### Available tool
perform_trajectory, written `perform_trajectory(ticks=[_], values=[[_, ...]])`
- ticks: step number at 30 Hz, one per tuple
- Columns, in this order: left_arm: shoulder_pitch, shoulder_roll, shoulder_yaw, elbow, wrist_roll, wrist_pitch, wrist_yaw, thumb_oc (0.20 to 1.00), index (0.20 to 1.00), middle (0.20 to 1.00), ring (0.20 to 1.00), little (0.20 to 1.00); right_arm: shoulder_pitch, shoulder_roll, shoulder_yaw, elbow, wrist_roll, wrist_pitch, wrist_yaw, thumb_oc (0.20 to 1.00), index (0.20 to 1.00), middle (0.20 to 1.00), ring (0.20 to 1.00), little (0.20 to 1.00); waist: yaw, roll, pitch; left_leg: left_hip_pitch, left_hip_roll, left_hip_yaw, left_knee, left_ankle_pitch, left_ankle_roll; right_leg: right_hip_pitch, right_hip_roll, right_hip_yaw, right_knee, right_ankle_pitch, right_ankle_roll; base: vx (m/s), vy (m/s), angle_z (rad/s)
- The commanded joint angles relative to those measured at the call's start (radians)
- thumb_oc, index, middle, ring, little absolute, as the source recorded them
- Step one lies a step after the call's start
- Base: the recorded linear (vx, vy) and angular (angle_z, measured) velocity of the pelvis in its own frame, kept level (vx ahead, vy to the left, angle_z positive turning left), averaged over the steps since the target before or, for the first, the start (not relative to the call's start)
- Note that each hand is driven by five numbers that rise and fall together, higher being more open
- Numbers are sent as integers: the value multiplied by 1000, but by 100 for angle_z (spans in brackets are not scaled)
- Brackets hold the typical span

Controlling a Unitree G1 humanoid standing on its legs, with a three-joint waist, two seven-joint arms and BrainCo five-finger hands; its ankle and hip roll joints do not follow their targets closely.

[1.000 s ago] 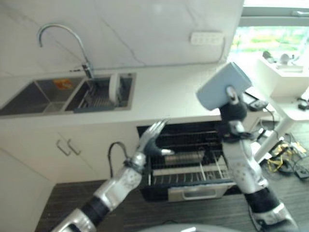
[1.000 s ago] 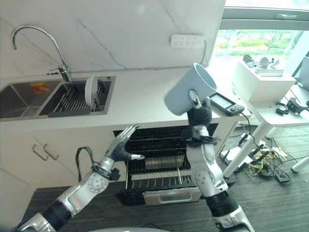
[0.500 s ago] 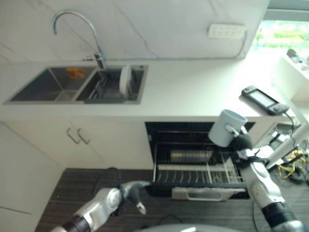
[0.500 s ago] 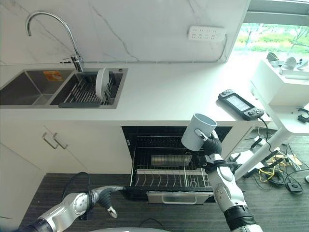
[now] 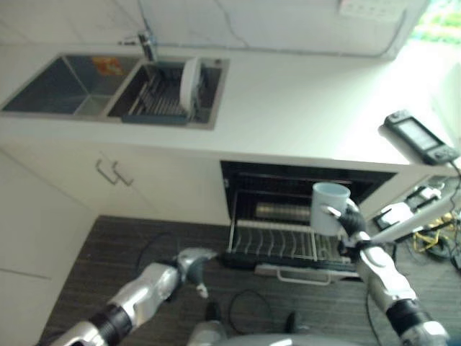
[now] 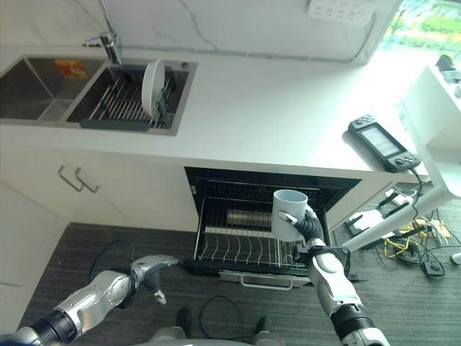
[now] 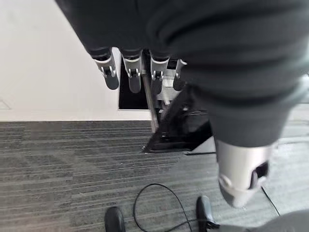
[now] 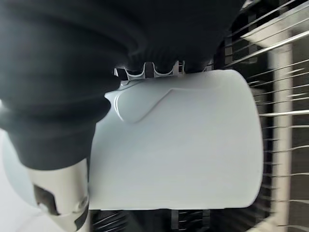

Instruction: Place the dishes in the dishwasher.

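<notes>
The right hand (image 6: 308, 225) grips a pale mug (image 6: 288, 215) by its body, upright, above the rack (image 6: 245, 249) pulled out of the open dishwasher (image 6: 266, 191). Loading is under way; next, the mug likely needs lowering between the rack's wires. The left hand (image 6: 153, 274) hangs beside the rack, fingers relaxed, holding nothing.

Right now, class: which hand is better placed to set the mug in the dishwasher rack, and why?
The right hand: it grips the mug over the pulled-out rack. The left hand hangs low over the floor, open.
</notes>
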Motion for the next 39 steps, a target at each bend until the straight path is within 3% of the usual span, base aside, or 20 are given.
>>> perform_trajectory(ticks=[1,11,19,25,39], values=[[-39,48,0,-32,60,-47,23,1000,1000,1000,1000,1000,-104,-52,-22,-10,-23,-80,-34,200,200,200,200,200,38,15,-27,-27,94,49,103,-28,-28,-15,-111,44,123,-16,88,6,-71,7],[-182,127,-71,-71,12,-48,77,1000,1000,1000,1000,1000,-308,-81,41,211,-71,-119,-179,200,200,200,200,200,75,43,67,-175,96,-2,190,-10,-48,-44,-110,64,126,-31,81,-59,-77,5],[-301,193,-116,-126,-92,-46,130,1000,1000,1000,1000,1000,-480,-156,-25,408,-19,-120,-234,200,200,200,200,200,90,90,153,-305,82,-35,253,-1,-63,-94,-129,77,140,-44,75,-119,-43,4],[-329,208,-131,-174,-129,-17,139,1000,1000,1000,1000,1000,-517,-186,-60,474,-35,-138,-319,200,200,200,200,200,80,112,179,-364,86,-25,284,-2,-68,-104,-139,92,125,-49,77,-71,-26,-5],[-412,266,-147,-249,-211,23,140,1000,1000,1000,1000,1000,-626,-202,-54,584,25,-104,-307,200,200,200,200,200,74,149,223,-457,93,-14,337,5,-73,-136,-151,125,114,-52,76,-45,-34,-9]])
